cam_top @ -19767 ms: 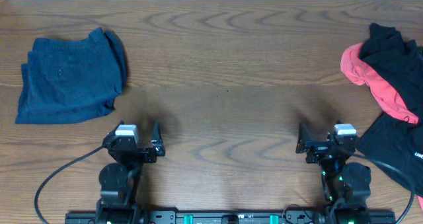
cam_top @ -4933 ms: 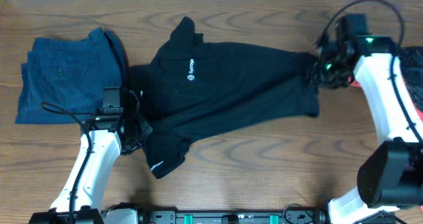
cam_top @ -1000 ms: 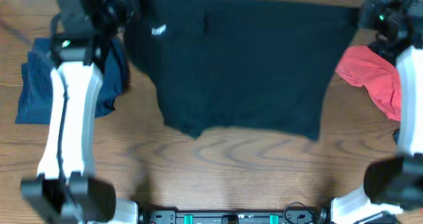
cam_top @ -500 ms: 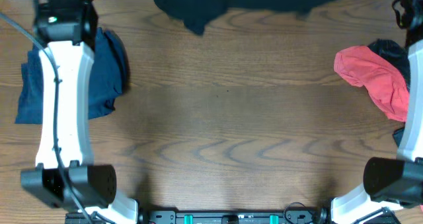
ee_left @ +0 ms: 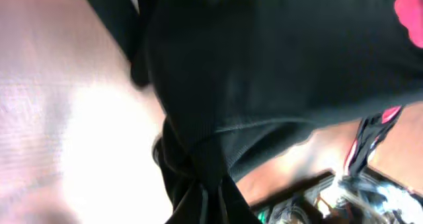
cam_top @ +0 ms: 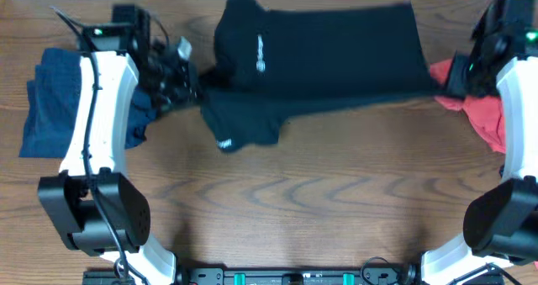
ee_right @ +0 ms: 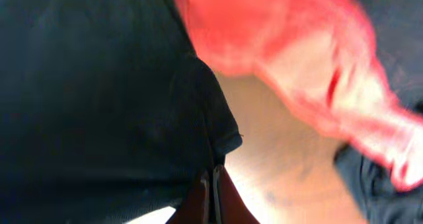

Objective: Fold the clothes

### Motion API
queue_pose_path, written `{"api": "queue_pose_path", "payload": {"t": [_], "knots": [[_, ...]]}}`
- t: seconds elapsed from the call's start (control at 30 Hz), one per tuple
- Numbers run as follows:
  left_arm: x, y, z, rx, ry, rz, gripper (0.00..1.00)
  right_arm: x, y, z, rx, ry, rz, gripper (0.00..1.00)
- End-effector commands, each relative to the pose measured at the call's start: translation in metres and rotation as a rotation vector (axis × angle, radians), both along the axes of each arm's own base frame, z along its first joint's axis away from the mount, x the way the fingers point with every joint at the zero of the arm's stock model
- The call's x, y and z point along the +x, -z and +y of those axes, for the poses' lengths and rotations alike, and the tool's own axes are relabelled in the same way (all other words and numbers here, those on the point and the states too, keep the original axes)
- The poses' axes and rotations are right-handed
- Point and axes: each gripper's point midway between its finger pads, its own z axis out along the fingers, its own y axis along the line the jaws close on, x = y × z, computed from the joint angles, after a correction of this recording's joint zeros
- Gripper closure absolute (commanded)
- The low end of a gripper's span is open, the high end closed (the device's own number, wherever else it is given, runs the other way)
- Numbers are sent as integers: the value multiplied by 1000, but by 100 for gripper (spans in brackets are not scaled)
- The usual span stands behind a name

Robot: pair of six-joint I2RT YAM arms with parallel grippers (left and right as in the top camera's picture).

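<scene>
Your left arm (cam_top: 88, 142) stands tall with its wrist bent inward. The left gripper (cam_top: 187, 85) looks clamped on the black shirt (cam_top: 336, 50) (its fingers show in front of the cloth). Your right arm (cam_top: 514, 92) stretches far forward, and the right gripper (ee_right: 213, 179) has its fingers pressed together on the shirt's edge.

matt cloth shirt (cam_top: 336, 54) — wood table (cam_top: 336, 192)

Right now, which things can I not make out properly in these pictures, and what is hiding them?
Left pincer: the left wrist view is blurred and its dark fingers blend into the bunched black shirt behind them; open or shut is unclear.
Logo on the shirt: overhead, too small and smeared to read.
Coral-red garment: overhead, the right arm covers its right part.
Navy garment: overhead, the left arm crosses it.
</scene>
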Motion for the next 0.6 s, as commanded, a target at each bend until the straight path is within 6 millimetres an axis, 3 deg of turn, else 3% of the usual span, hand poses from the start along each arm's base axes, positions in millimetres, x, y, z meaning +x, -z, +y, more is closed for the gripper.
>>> {"api": "queue_pose_path", "payload": {"t": [0.0, 0.13, 0.27, 0.57], "knots": [[-27, 21, 1, -11, 40, 87, 94, -29, 23, -14, -55, 34, 130, 99], [-63, 47, -2, -25, 66, 230, 94, -65, 45, -16, -41, 87, 264, 99], [-95, 70, -7, -41, 120, 317, 94, -87, 61, -16, -19, 135, 336, 99], [-128, 89, -7, -54, 135, 400, 94, -117, 75, -15, 5, 171, 436, 99]]}}
